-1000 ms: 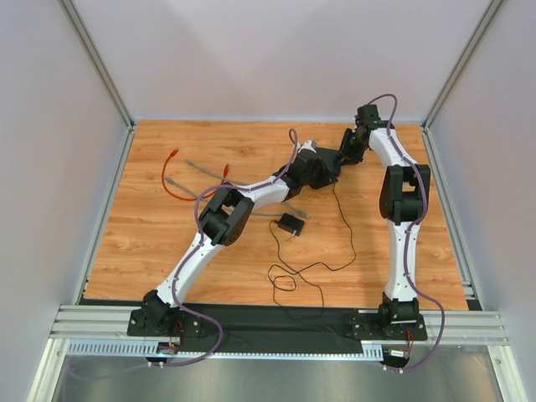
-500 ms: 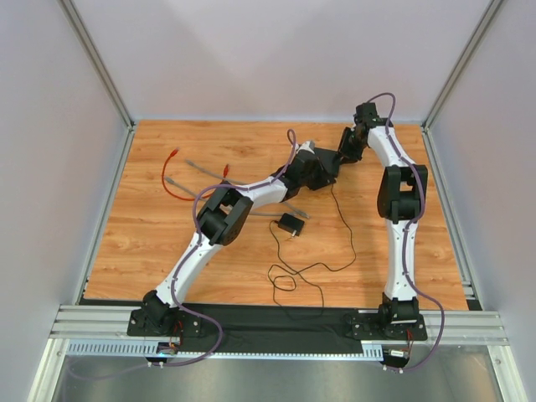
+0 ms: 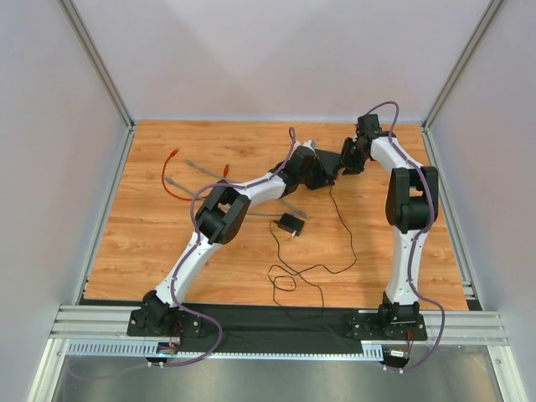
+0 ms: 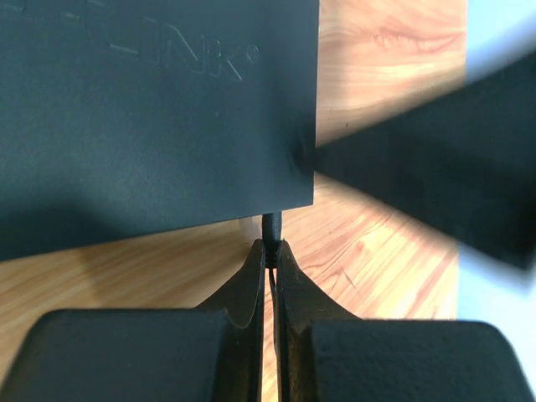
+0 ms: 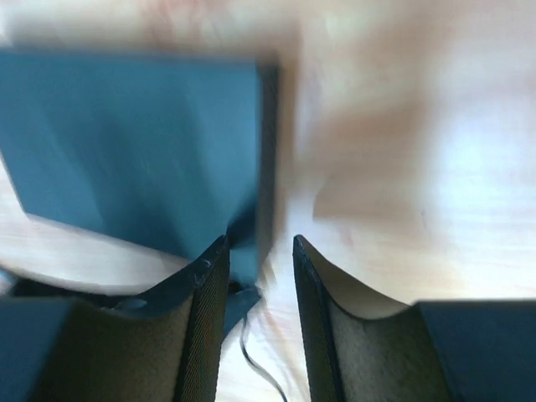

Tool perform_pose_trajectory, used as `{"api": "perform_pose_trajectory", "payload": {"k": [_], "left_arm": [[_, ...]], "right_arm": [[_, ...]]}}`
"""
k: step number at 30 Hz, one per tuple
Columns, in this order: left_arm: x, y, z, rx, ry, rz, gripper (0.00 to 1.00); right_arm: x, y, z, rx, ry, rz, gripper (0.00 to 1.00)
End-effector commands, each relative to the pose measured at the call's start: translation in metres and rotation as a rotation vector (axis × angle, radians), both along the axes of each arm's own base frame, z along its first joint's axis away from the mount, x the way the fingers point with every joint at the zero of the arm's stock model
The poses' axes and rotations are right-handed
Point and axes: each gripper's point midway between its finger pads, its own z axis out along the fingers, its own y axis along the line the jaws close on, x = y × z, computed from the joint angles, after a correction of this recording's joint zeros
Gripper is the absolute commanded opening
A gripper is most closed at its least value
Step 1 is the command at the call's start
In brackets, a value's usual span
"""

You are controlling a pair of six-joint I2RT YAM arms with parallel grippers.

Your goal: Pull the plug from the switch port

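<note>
Black switch (image 4: 151, 117), embossed with letters ending "LINK", lies far centre on the wooden counter (image 4: 389, 50). The left claw (image 4: 272, 255) pinches the thin plug (image 4: 271, 224) at its edge. The right claw (image 5: 260, 251), blurred, stands narrowly parted around its corner.

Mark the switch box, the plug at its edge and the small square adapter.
switch box (image 4: 151, 109), left wrist view, flat top face.
plug (image 4: 271, 224), left wrist view, thin stem under the box edge.
adapter (image 3: 291, 224), top view, middle of its body.

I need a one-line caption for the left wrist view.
Left pincer shut on a thin black plug at the edge of the black switch.
</note>
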Motion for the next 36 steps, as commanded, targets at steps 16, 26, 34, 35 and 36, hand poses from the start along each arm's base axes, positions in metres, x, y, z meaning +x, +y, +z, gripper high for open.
{"api": "perform_pose_trajectory", "payload": {"k": [16, 26, 34, 35, 36], "left_arm": [[-0.016, -0.008, -0.009, 0.024, 0.059, -0.123, 0.0], [-0.019, -0.007, -0.011, 0.034, 0.064, -0.131, 0.0], [-0.018, -0.007, -0.007, 0.029, 0.06, -0.138, 0.0], [-0.018, -0.007, -0.007, 0.027, 0.059, -0.137, 0.0], [-0.02, -0.008, -0.009, 0.03, 0.063, -0.138, 0.0]], "right_arm": [[-0.039, 0.001, -0.005, -0.081, -0.031, -0.019, 0.27], [-0.026, 0.007, -0.009, -0.103, -0.06, 0.022, 0.24], [-0.027, 0.017, -0.02, -0.19, -0.023, 0.106, 0.26], [-0.024, 0.018, -0.017, -0.196, -0.03, 0.11, 0.26], [-0.023, 0.017, -0.019, -0.201, -0.031, 0.11, 0.26]]}}
